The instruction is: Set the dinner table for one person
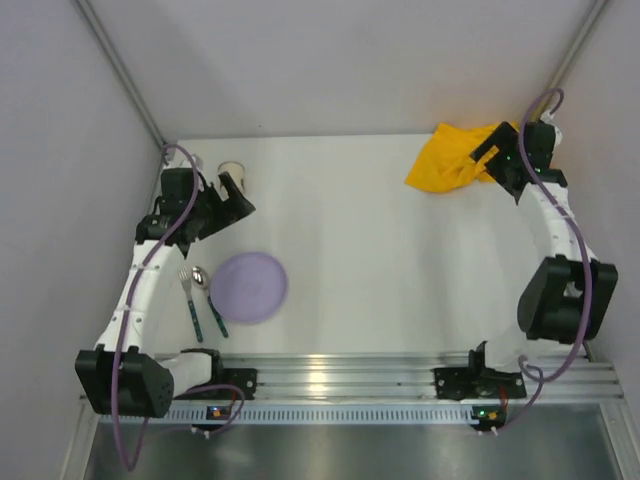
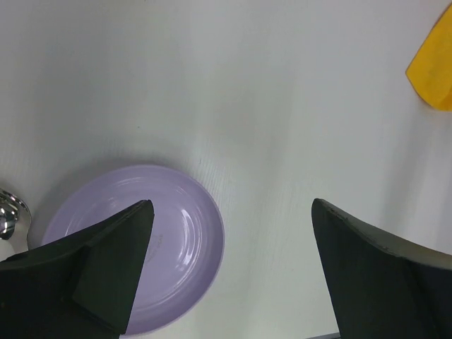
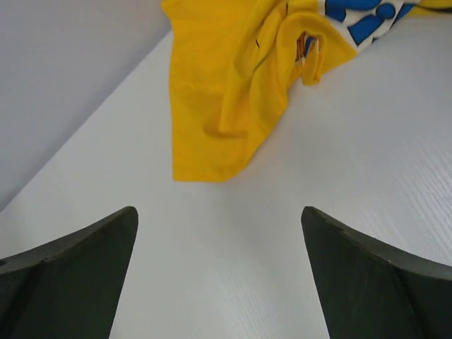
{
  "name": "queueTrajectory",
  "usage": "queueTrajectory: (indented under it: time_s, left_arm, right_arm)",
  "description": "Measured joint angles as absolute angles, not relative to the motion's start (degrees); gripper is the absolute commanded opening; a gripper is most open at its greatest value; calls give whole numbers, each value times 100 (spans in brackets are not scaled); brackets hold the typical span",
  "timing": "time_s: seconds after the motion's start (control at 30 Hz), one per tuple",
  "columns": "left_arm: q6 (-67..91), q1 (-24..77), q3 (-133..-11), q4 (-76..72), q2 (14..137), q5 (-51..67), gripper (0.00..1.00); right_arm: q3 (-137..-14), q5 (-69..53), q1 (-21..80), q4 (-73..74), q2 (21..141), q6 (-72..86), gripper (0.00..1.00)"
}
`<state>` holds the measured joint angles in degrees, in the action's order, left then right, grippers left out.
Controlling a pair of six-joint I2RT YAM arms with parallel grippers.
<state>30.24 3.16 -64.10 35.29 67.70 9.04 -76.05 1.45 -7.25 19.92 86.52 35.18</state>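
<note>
The white dinner table (image 1: 380,260) has a ribbed silver rail (image 1: 350,375) along its near edge. A lilac plate (image 1: 249,286) lies at the near left, also in the left wrist view (image 2: 176,233). A fork (image 1: 188,298) and a spoon (image 1: 206,292) with teal handles lie just left of it. A small white cup (image 1: 232,173) stands at the far left. My left gripper (image 1: 238,197) is open and empty beside the cup, above the table (image 2: 233,268). My right gripper (image 1: 495,152) is open and empty at the yellow cloth's edge (image 3: 219,272).
A crumpled yellow cloth (image 1: 455,157) with blue print lies at the far right corner, also in the right wrist view (image 3: 233,92) and at the left wrist view's edge (image 2: 434,63). Grey walls enclose the table.
</note>
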Motion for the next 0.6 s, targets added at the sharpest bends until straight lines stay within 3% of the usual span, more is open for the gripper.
queueTrajectory:
  time_s: [0.23, 0.43, 0.6]
  left_arm:
    - [3107, 316, -6751, 4042, 6604, 849, 99]
    - [3085, 322, -6807, 4515, 5946, 499, 99]
    - [2923, 322, -6882, 4713, 6198, 268, 99]
  right_arm:
    - [-8853, -921, -1000, 2633, 10980, 3544, 98]
    - [-9378, -1155, -1280, 3050, 11883, 3671, 97]
    - [-9883, -1103, -1487, 3111, 12361, 3865, 96]
